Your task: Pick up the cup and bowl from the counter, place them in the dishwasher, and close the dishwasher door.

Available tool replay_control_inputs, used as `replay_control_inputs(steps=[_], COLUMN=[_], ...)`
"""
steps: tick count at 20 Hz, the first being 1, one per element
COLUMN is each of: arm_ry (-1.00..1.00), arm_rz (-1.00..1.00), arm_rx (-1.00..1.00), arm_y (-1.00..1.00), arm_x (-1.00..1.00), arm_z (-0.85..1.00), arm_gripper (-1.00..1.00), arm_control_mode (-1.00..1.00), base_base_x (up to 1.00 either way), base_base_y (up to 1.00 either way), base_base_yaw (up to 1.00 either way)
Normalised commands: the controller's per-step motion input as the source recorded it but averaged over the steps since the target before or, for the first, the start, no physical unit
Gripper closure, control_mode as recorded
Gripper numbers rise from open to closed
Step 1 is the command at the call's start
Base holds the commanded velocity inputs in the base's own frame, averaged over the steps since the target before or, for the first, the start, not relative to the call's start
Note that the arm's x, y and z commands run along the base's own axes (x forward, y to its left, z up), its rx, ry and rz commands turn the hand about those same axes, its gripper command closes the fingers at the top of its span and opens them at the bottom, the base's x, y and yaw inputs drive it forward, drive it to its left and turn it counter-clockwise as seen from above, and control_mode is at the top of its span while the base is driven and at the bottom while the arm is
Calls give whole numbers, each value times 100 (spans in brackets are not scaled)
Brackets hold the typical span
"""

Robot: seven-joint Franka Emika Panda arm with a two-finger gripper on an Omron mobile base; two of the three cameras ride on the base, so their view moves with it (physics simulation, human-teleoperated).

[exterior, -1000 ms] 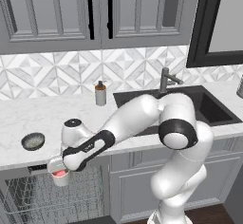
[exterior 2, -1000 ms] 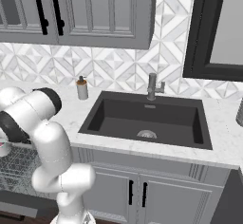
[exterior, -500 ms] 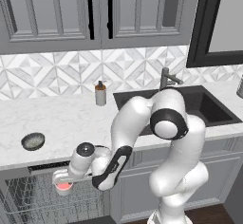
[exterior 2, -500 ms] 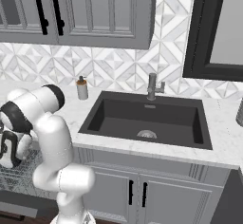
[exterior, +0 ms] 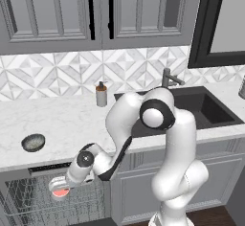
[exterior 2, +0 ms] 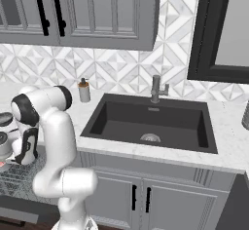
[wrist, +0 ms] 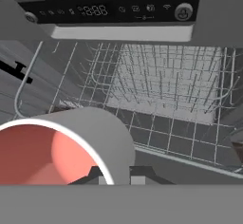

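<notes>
At lower left of the left base view, the fingers grip the cup above the dishwasher rack, the bowl waiting on the counter; a careless release could tip it.

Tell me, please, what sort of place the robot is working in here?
A home-style kitchen, rendered in simulation: a dark sink with a faucet set in a white marble counter, grey cabinets above, and an open dishwasher with a wire rack below.
</notes>
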Motion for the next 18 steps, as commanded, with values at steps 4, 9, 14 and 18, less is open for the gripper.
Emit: replay_control_inputs(steps=[4, 9, 14, 18], arm_ry=[10, 12, 1, 0], arm_rz=[0, -1, -12, -19], arm_rx=[-6, -10, -11, -9], arm_y=[45, 63, 66, 73], arm_x=[0, 5, 23, 24], arm_z=[21, 23, 4, 0], arm_gripper=[100, 100, 100, 100], arm_control_mode=[-100, -100, -100, -100], base_base_x=[0, 0, 0, 0], base_base_y=[0, 0, 0, 0], base_base_yaw=[0, 0, 0, 0])
